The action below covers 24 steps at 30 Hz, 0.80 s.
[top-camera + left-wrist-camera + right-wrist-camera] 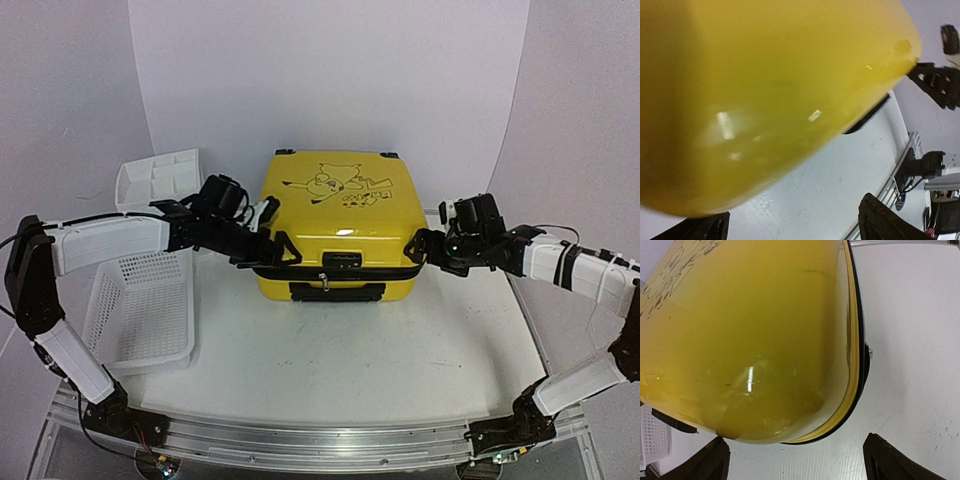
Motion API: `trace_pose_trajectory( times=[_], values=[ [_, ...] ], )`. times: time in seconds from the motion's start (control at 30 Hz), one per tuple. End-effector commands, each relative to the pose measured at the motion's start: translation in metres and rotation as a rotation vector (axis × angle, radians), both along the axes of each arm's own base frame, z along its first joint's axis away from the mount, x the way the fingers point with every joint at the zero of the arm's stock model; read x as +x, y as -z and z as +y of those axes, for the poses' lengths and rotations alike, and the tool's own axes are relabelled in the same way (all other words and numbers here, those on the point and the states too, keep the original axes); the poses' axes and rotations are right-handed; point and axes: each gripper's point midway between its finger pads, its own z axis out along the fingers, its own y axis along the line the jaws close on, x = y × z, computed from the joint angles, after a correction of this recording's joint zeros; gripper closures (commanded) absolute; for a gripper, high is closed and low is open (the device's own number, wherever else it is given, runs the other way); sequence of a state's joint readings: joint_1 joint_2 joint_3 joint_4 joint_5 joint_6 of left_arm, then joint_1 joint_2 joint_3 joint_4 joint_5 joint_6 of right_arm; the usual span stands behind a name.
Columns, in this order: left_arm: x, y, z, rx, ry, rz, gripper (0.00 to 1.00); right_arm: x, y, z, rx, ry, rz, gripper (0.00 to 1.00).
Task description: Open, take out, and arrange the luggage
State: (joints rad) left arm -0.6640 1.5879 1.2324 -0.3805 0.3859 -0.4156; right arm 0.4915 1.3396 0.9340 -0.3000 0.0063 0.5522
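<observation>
Luggage (335,215) lies zipped btwn hands, long axis 12-to-6: left hand (272,247) at its 9, right hand (428,248) at 3, both spread wide, approx equally near.

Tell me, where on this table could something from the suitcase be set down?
The widest bare stretch of table lies in front of the yellow suitcase, reaching to the arms' rail. A smaller patch sits right of it, under the right arm. The left is crowded: mesh basket, divided white tray, left arm.

Only illegible dark lettering (365,198) beside the cartoon (322,183) on the luggage (335,228) lid
</observation>
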Motion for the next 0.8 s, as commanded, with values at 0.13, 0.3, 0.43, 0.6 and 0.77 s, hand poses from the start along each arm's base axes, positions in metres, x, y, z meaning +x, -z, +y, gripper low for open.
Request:
trace_pose_trajectory(
  times=[0.13, 0.3, 0.43, 0.6, 0.77],
  values=[
    [-0.031, -0.063, -0.11, -0.2, 0.226, -0.153, 0.12, 0.025, -0.022, -0.032, -0.112, -0.051, -0.079, 0.08],
    [-0.043, -0.081, -0.103, -0.208, 0.244, -0.208, 0.11, -0.007, -0.026, -0.027, -0.138, -0.191, -0.037, 0.1],
    [-0.037, -0.088, -0.057, -0.137, 0.161, -0.27, 0.07, -0.03, -0.03, -0.016, -0.034, -0.239, 0.001, 0.1],
    [0.003, -0.089, 0.022, -0.107, -0.029, -0.25, 0.04, -0.034, -0.039, 0.009, 0.18, -0.265, -0.005, 0.09],
    [0.033, -0.09, 0.037, -0.1, -0.071, -0.259, 0.01, -0.013, -0.042, 0.019, 0.245, -0.238, -0.046, 0.08]
  ],
)
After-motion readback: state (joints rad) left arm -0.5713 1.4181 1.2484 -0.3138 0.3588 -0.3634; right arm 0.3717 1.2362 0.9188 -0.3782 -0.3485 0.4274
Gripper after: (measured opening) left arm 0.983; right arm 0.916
